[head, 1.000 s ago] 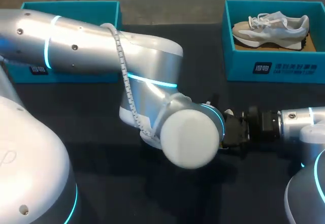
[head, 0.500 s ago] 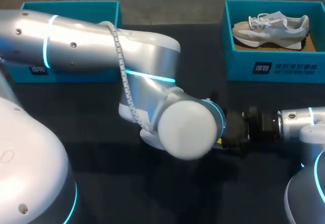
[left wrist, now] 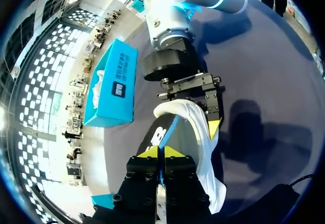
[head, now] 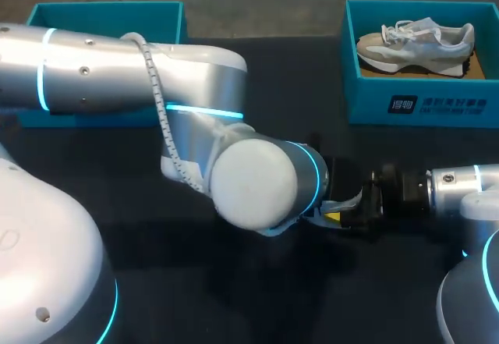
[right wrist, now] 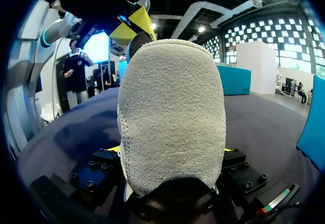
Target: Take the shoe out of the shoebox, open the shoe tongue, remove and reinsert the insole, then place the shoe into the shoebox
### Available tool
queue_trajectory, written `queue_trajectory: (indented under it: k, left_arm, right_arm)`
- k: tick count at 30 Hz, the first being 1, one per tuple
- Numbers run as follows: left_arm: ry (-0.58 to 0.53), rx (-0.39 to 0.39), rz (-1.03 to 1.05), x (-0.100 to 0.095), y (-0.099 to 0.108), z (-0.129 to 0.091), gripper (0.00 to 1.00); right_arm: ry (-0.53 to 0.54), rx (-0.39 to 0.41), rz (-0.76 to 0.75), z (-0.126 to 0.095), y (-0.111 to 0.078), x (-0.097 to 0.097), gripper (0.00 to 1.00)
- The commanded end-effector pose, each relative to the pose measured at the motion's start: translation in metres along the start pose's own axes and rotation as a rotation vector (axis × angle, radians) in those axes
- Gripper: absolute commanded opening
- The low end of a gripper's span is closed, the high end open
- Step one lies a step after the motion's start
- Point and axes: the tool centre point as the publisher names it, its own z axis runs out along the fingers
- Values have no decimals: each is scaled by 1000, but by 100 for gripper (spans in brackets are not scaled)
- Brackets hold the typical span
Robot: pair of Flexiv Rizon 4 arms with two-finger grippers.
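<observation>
Our right gripper is clamped on the grey heel of the shoe, one finger on either side, holding it just above the black table near the middle. Our left arm comes across from the left, and its gripper is pinched narrow – the two yellow tips almost meet on a thin blue edge of the insole. The insole's dark, logo-marked face slants up out of the shoe's opening towards us. The two grippers face each other with the shoe between them.

At the far right corner a teal right shoebox holds a second shoe lying on its side – well apart from the held one. A teal left shoebox sits at the far left, partly behind our left arm.
</observation>
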Motion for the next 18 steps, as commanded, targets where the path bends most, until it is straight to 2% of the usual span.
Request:
queue_trajectory:
  k: [1, 6, 8, 10, 12, 13, 18]
  left_arm:
    - [5, 16, 1, -1, 6, -2, 0]
    - [6, 10, 7, 0, 5, -2, 0]
    - [4, 9, 10, -1, 4, -3, 10]
    - [-5, 7, 14, -1, 3, -3, 14]
    - [-10, 17, 8, -2, 2, -4, 11]
    - [-9, 19, 5, -2, 2, -4, 0]
    - [-8, 20, -10, -1, 1, -2, 0]
  right_arm:
    - [-2, 2, 1, 1, 0, 0, 0]
    - [-2, 2, 1, 1, 0, 0, 0]
    - [-2, 2, 1, 1, 0, 0, 0]
    - [-2, 2, 1, 1, 0, 0, 0]
    - [-2, 2, 1, 1, 0, 0, 0]
    - [-2, 2, 1, 1, 0, 0, 0]
    - [-2, 2, 1, 1, 0, 0, 0]
